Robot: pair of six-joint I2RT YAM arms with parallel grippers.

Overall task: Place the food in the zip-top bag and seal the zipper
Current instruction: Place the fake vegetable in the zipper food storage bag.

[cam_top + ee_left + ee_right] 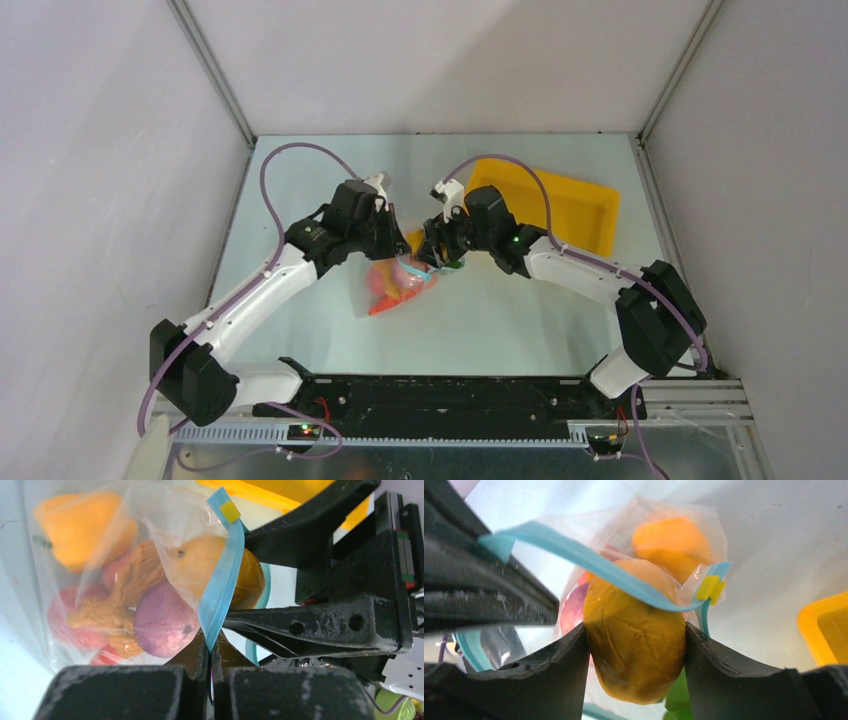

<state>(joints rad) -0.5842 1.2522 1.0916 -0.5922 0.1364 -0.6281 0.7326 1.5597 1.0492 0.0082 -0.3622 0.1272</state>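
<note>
Bench (pixel 500 330): pale grey sheet, lying under the zip-top bag (pixel 385 290) and all else.

Left arm (pixel 260 290): white and black, reaching to the bag from its left side.

Right arm (pixel 590 275): white and black, reaching to the bag from its right side.

Tray (pixel 575 205): yellow, rectangular, beyond the bag and to its right, apart from it.

Zip-top bag: clear and crinkly, at mid-bench between the two wrists, mouth held open and turned toward the right arm.

Left fingers (pixel 210 682): pressed together, pinching the zipper (pixel 220 587) at one end of the bag's mouth.

Right fingers (pixel 635 672): clamped on the yellow-orange fruit (pixel 636 640), one on either flank, right at the bag's mouth.

Yellow-orange fruit: partly behind the bag's film, one run of the zipper crossing its face.

Orange piece (pixel 80 527): inside the bag, farthest from its mouth.

Purple-pink onion (pixel 162 620): inside the bag, just behind the mouth edge, touching the amber pieces (pixel 130 590).

Pinkish peaches (pixel 62 622): inside the bag, behind the amber pieces.

Red-orange carrot (pixel 380 303): inside the bag, at its near corner.

Zipper: thin teal strip, its two runs parted around the held fruit.

Green leaf (pixel 677 692): at the bag's mouth, just beside the held fruit.

Slider tab (pixel 710 587): small, yellow, at the zipper's end away from the left fingers.
</note>
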